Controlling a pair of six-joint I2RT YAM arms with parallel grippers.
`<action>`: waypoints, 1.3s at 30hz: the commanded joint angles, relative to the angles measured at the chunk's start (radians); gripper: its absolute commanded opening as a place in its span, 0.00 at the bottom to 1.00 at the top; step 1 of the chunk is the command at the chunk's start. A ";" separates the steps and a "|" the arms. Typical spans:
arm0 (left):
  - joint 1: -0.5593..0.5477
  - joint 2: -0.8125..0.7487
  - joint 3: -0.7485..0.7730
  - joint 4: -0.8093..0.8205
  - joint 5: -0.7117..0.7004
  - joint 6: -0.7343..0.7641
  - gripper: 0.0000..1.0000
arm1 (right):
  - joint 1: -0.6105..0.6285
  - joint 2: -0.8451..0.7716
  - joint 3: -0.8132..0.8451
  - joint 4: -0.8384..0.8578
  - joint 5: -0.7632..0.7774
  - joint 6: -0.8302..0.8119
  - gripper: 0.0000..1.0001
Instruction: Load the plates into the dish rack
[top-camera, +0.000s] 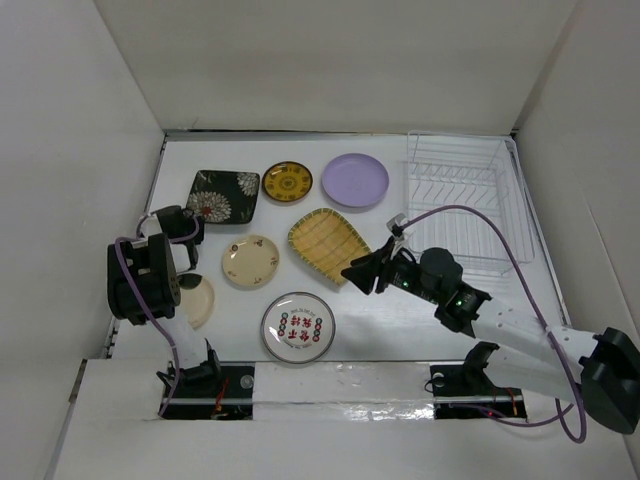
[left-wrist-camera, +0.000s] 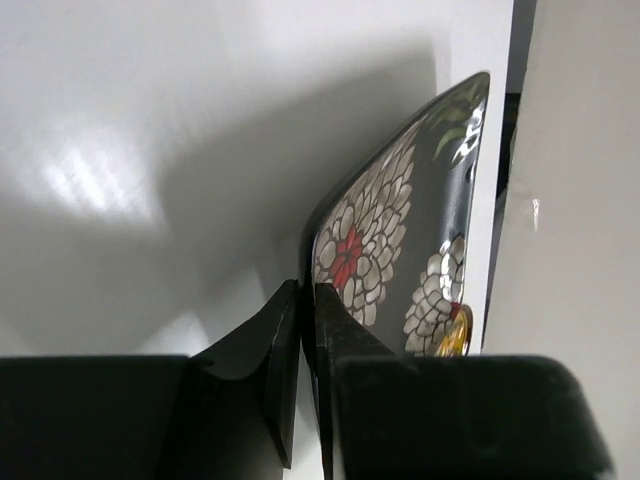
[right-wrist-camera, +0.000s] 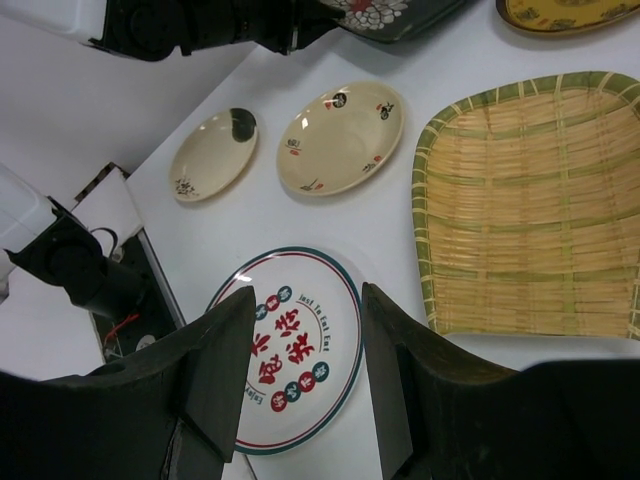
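My left gripper (top-camera: 188, 224) (left-wrist-camera: 306, 290) is shut on the near-left rim of a black square plate with white flowers (top-camera: 222, 195) (left-wrist-camera: 400, 230). My right gripper (top-camera: 358, 272) (right-wrist-camera: 308, 300) is open and empty, hovering beyond and to the right of the white plate with red characters (top-camera: 298, 326) (right-wrist-camera: 300, 350). The yellow ribbed plate (top-camera: 327, 245) (right-wrist-camera: 530, 200) lies just beyond it. The cream speckled plate (top-camera: 250, 261) (right-wrist-camera: 340, 135), plain cream plate (top-camera: 197, 300) (right-wrist-camera: 212, 153), brown-and-yellow plate (top-camera: 287, 181) and lavender plate (top-camera: 355, 180) lie flat on the table. The white wire dish rack (top-camera: 465, 200) holds no plates.
White walls enclose the table on the left, back and right. The rack stands against the right wall at the back. The left arm (top-camera: 145, 275) stands over the plain cream plate. A purple cable (top-camera: 470, 215) arches from the right arm over the rack's near side.
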 joint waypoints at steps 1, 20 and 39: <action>0.007 -0.051 -0.138 0.230 -0.001 0.005 0.00 | -0.007 -0.020 0.029 0.014 0.014 -0.025 0.52; 0.050 -0.126 -0.353 0.974 0.176 -0.091 0.00 | -0.027 0.228 0.160 0.043 -0.031 0.009 0.29; 0.050 -0.555 -0.313 0.622 0.324 -0.066 0.00 | -0.113 0.840 0.756 0.142 -0.120 0.286 1.00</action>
